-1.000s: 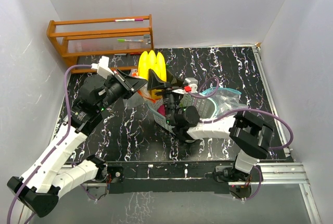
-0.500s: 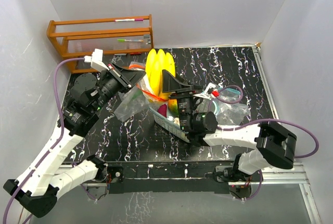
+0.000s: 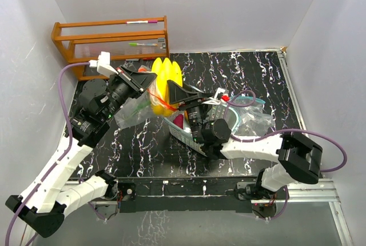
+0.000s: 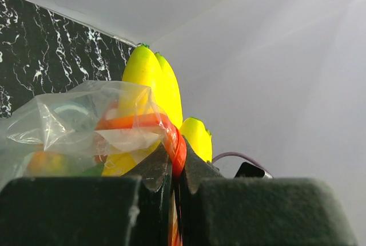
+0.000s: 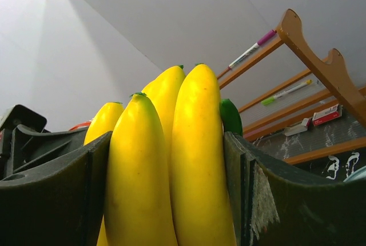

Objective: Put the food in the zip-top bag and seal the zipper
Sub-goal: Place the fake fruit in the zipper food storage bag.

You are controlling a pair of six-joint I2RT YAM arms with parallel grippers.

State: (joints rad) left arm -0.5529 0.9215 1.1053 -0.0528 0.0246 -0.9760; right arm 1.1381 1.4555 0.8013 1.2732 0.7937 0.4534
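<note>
Between right fingers (image 5: 51,200), yellow bananas (image 5: 171,160)

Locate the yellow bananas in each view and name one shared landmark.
Top external: bananas at upper centre of the table.
Left wrist: bananas at centre, behind the bag.
Right wrist: bananas fill the middle, inside the right gripper.
Shared landmark: the black marbled table.

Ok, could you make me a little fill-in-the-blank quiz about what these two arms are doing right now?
The right gripper grips a bunch of yellow toy ____.
The left gripper is ____ on the orange-red zipper strip of the clear plastic zip-top bag.
The brown wooden rack stands against the back ____.
Missing words: bananas, shut, wall.
</note>
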